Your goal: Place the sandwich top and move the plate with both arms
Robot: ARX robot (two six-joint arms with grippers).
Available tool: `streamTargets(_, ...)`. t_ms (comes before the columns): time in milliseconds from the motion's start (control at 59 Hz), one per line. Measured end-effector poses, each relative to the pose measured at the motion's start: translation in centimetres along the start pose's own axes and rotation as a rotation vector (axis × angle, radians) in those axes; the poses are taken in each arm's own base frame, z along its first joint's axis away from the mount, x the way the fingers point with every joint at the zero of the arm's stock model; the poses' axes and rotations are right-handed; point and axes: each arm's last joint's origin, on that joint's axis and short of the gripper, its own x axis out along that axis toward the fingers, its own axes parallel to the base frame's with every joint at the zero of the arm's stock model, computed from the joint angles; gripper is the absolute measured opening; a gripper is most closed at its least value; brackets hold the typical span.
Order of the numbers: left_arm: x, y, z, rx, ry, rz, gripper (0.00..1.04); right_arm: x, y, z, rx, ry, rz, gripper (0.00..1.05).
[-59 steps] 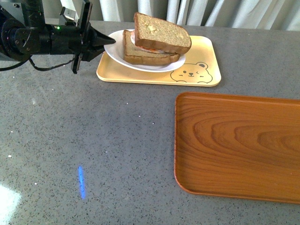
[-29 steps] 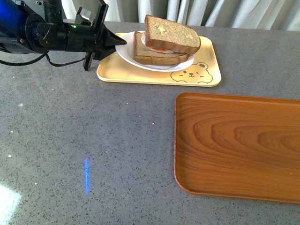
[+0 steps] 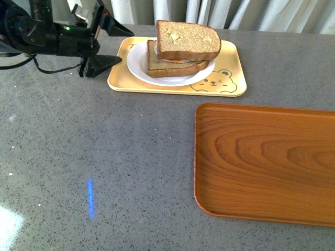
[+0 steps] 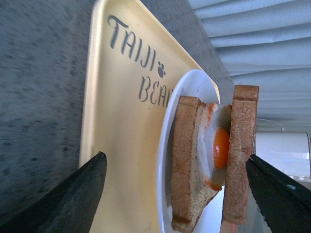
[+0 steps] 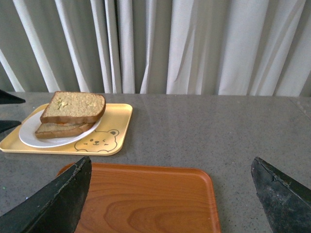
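Observation:
The sandwich top (image 3: 188,39) lies flat on the lower slice, which carries a fried egg (image 4: 220,148). Both rest on the white plate (image 3: 138,65), which stands on the yellow bear tray (image 3: 230,57). My left gripper (image 3: 127,46) is open, level with the plate's left rim, one finger on each side of it and touching nothing. In the left wrist view my left gripper (image 4: 175,158) brackets the plate (image 4: 189,85) and the sandwich top (image 4: 240,155). My right gripper (image 5: 170,159) is open and empty above the wooden tray. It sees the sandwich top (image 5: 73,107) and the plate (image 5: 29,133) far off.
A large wooden tray (image 3: 267,162) lies at the front right, and it also shows in the right wrist view (image 5: 146,199). The yellow tray (image 5: 116,121) sits at the back of the grey table, with white curtains behind it. A blue light streak (image 3: 90,197) marks the table at the front left.
My left gripper was shut on the plate's left rim and pushed it right. It has now opened and drawn back a little. The sandwich top has settled flatter.

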Motion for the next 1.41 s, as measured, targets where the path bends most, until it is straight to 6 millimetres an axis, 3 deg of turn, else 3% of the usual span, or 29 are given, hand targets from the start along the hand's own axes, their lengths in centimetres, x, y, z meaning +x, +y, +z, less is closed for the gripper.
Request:
streamTargets(51,-0.8,0.3,0.3,0.005,-0.028,0.035,0.97,0.0,0.0,0.0,0.0,0.0,0.0,0.96)
streamTargets(119,-1.9,1.5,0.3,-0.013,-0.036,0.052,0.95,0.0,0.0,0.0,0.0,0.0,-0.001,0.96)
streamTargets(288,-5.3,2.1,0.3,-0.021,-0.123,0.066,0.96,0.0,0.0,0.0,0.0,0.0,0.0,0.96)
streamTargets(441,-9.2,0.0,-0.4,0.014,-0.217,0.032,0.96,0.0,0.0,0.0,0.0,0.0,0.0,0.96)
streamTargets(509,-10.6,-1.8,-1.1,0.235,-0.452,0.135,0.87,0.0,0.0,0.0,0.0,0.0,-0.001,0.96)
streamTargets(611,-14.5,-5.5,-4.3,0.595,-0.792,0.358,0.7,0.0,0.0,0.0,0.0,0.0,0.0,0.96)
streamTargets(729,-19.8,-9.5,-10.3,0.834,-0.853,0.505,0.46,0.0,0.0,0.0,0.0,0.0,0.0,0.96)
streamTargets(865,-21.9,-9.9,-14.4,0.875,-0.778,0.572,0.21,0.0,0.0,0.0,0.0,0.0,0.0,0.96)
streamTargets(984,-22.9,-10.9,-16.6,0.885,-0.79,0.595,0.01,0.0,0.0,0.0,0.0,0.0,0.0,0.96)
streamTargets(1408,-26.4,-12.1,-22.1,0.904,-0.776,0.583,0.02,0.0,0.0,0.0,0.0,0.0,0.0,0.96)
